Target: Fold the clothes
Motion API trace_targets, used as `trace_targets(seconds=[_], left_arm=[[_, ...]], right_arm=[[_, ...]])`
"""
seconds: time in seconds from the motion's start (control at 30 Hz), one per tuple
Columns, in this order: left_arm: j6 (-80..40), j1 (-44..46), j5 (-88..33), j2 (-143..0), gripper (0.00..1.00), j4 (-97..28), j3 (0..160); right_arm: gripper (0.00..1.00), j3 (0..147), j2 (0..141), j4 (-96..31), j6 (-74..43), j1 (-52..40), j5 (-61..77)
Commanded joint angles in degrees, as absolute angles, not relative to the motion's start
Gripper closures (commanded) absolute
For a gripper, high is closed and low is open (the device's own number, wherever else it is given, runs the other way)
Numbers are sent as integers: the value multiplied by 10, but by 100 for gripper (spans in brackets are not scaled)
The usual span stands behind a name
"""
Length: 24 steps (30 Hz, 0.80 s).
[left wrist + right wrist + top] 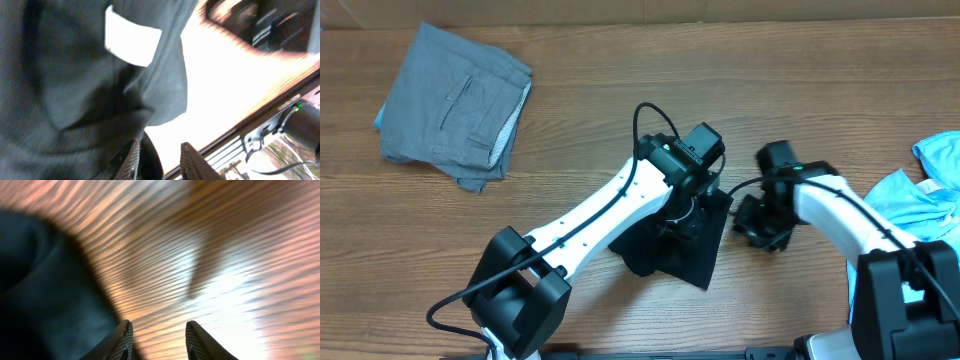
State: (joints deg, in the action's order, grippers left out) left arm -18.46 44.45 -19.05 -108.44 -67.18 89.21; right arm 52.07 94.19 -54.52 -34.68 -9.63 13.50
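The left end effector (160, 146) stands partly open with nothing clamped, and the black T-shirt (682, 250), bunched mid-table (620, 110), lies against one finger. The right end effector (159, 325) gapes partly open over wood, just beside the T-shirt.

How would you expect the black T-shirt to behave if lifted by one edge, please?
Probably floppy: the black T-shirt lies in soft, creased folds on the table, so it would likely drape and unfold. It looks thin, so probably light. On the smooth wood, a push would likely bunch it rather than slide it whole.
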Motion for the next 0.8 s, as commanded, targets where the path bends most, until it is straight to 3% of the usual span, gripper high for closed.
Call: trace_targets(seconds=[0.0, 0.1, 0.17, 0.2, 0.33, 0.5, 0.63, 0.7, 0.77], left_arm=[[-168, 415, -187, -1086, 72, -702, 921], [-162, 384, -151, -1086, 71, -741, 946], [-160, 357, -116, -1086, 56, -759, 959], [-149, 344, -114, -1086, 54, -761, 962], [-119, 289, -129, -1087, 54, -760, 961], [-69, 254, -168, -1087, 55, -748, 958], [-67, 247, -168, -1087, 55, -748, 958], [-63, 247, -167, -1087, 55, -747, 958], [-60, 247, -167, -1087, 53, -745, 958]], right_arm=[[61, 541, 940, -557, -272, -55, 155], [61, 560, 926, -561, -188, -38, 227], [59, 573, 905, -561, -135, -37, 298], [58, 579, 891, -562, -113, -40, 337], [54, 583, 843, -574, -96, -75, 396], [39, 576, 840, -604, -103, -158, 357], [38, 549, 856, -587, -138, -226, 326], [49, 535, 865, -553, -167, -260, 326], [68, 534, 867, -535, -175, -276, 326]])
